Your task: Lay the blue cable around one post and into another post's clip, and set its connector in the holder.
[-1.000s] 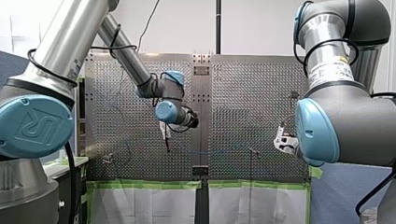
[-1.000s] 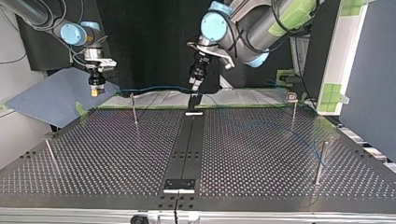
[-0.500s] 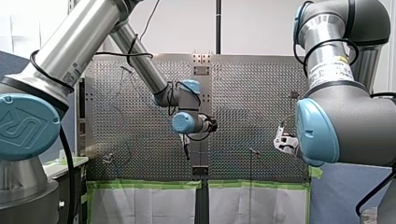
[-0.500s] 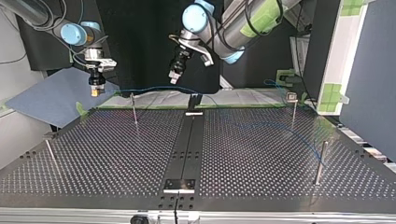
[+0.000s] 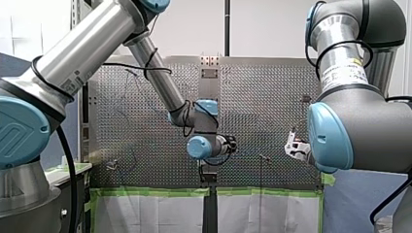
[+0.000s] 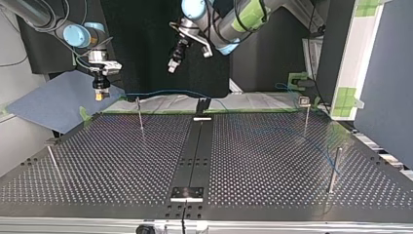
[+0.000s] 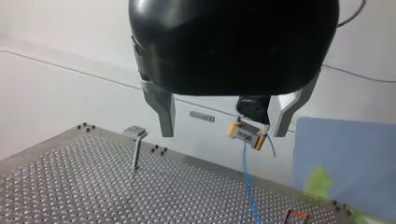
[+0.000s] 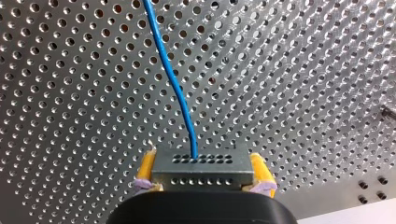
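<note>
Perforated table (image 6: 112,165), black strip (image 6: 195,146) down the middle, thin posts (image 6: 140,114) at about 10, 2, 3 and 9 o'clock in the top view.

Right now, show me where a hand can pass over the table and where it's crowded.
In the top view, free: the near table between the left-edge post and the black centre strip, and between that strip and the near right post. Crowded: the far edge, where the blue cable runs from my right gripper past the clip post toward that right post.

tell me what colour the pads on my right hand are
Yellow pads, best seen in the right wrist view.
</note>
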Available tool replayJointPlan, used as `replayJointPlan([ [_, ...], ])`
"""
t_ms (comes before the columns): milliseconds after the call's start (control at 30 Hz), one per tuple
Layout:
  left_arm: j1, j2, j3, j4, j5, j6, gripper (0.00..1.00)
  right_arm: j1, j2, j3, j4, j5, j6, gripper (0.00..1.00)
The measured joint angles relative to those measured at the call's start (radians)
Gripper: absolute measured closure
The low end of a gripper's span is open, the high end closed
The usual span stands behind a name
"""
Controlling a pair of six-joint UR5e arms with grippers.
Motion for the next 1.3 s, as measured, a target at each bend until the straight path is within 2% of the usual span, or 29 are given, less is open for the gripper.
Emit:
replayJointPlan([
  [233, -0.005, -0.059, 0.019, 0.047, 0.002, -0.007, 0.00, 0.004, 0.000, 0.000, 0.000, 0.000, -0.001, 1.00],
  [467, -0.001, -0.119, 0.076, 0.032, 0.002, -0.034, 0.00, 0.006, 0.000, 0.000, 0.000, 0.000, 0.001, 1.00],
  [567, 0.009, -0.145, 0.102, 0.020, -0.005, -0.054, 0.00, 0.004, 0.000, -0.001, -0.001, 0.000, 0.003, 1.00],
  [667, 0.028, -0.171, 0.128, -0.002, -0.023, -0.054, 0.00, 0.002, 0.000, 0.000, -0.001, 0.000, 0.005, 1.00],
  [900, 0.086, -0.233, 0.181, -0.061, -0.058, -0.003, 0.00, 0.004, 0.000, 0.000, -0.001, 0.000, 0.002, 1.00],
  [1100, 0.134, -0.279, 0.189, -0.105, -0.065, 0.045, 0.00, 0.005, 0.000, 0.000, 0.000, 0.000, 0.001, 1.00],
  [1300, 0.163, -0.283, 0.187, -0.123, -0.077, 0.103, 0.00, 0.005, 0.000, 0.000, 0.000, 0.000, -0.001, 1.00],
])
